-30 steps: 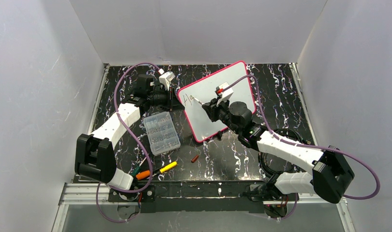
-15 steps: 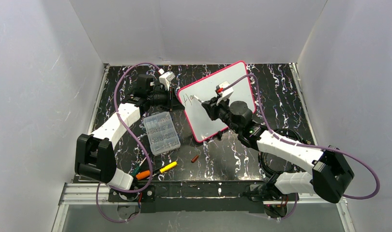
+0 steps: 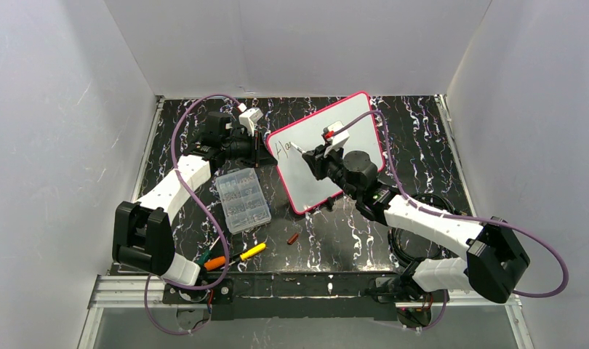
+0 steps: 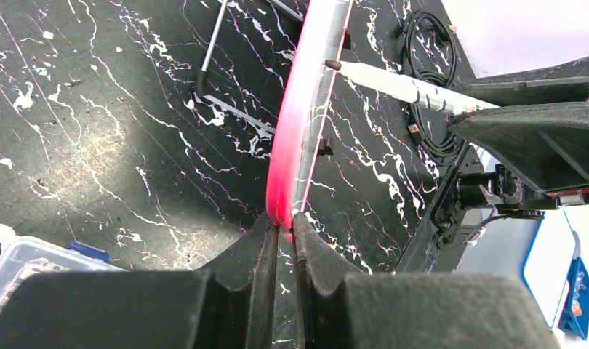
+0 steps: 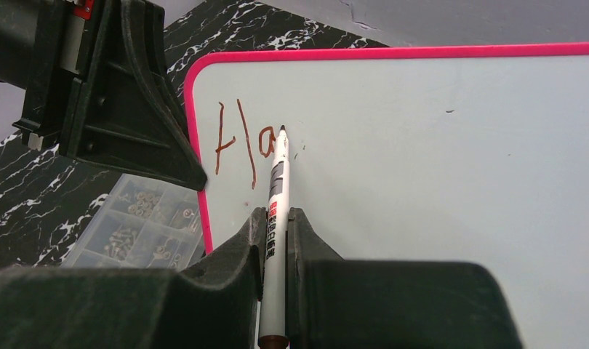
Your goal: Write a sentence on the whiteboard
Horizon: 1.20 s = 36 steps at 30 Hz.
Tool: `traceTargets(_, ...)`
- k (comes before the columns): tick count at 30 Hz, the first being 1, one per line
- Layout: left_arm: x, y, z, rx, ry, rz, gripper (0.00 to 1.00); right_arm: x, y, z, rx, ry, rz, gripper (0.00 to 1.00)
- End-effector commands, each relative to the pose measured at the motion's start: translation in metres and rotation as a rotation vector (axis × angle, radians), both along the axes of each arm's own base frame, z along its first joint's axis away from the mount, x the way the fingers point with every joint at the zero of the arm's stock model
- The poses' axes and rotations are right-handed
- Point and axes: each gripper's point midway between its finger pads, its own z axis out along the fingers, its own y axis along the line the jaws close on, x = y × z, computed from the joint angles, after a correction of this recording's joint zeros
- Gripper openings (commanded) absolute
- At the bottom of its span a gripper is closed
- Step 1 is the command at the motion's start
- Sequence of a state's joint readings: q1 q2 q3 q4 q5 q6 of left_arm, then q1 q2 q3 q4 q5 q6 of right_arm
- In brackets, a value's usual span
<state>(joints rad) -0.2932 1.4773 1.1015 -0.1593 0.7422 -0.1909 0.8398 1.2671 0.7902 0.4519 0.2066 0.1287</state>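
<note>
The whiteboard (image 3: 300,182), white with a pink-red rim, stands tilted at the back middle of the table. My left gripper (image 3: 267,147) is shut on its left edge, and in the left wrist view its jaws (image 4: 286,222) pinch the pink rim (image 4: 299,123). My right gripper (image 3: 315,155) is shut on a white marker (image 5: 277,189). The marker's tip touches the board (image 5: 437,145) near its top left corner. Of the sentence, only brownish-red letters reading "Ha" (image 5: 237,142) show, just left of the tip.
A clear organizer box (image 3: 242,199) of small parts lies left of the board. A small red cap (image 3: 293,238) lies in front of it. Yellow (image 3: 251,251) and orange (image 3: 214,262) tools lie at the near left edge. A black cable coil (image 3: 415,218) lies on the right.
My right gripper has shifted slightly along the board with the marker, and the second letter has grown. The left arm and the board have not moved.
</note>
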Motion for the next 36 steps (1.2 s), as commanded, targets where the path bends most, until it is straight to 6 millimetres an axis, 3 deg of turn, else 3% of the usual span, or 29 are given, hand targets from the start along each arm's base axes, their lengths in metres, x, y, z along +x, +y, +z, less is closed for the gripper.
traceTargets(1,-0.012,-0.005,0.013,-0.008,-0.019,-0.045,0.0,0.002,-0.004,0.009,0.022,-0.014,-0.027,0.01)
traceTargets(10,-0.012,-0.005,0.015,-0.01,-0.022,-0.043,0.0,-0.018,-0.015,-0.027,0.0,0.078,-0.021,0.01)
traceTargets(15,-0.012,-0.005,0.015,-0.009,-0.023,-0.045,0.0,-0.024,-0.019,-0.033,0.0,0.091,-0.023,0.01)
traceTargets(19,-0.012,-0.004,0.015,-0.008,-0.024,-0.042,0.0,-0.024,-0.018,-0.027,0.008,0.079,-0.021,0.01)
traceTargets(28,-0.012,-0.004,0.015,-0.006,-0.025,-0.041,0.0,-0.023,-0.016,0.014,0.047,0.013,-0.011,0.01)
traceTargets(36,-0.013,-0.004,0.016,-0.008,-0.03,-0.043,0.0,-0.02,-0.009,0.035,0.065,-0.035,0.016,0.01)
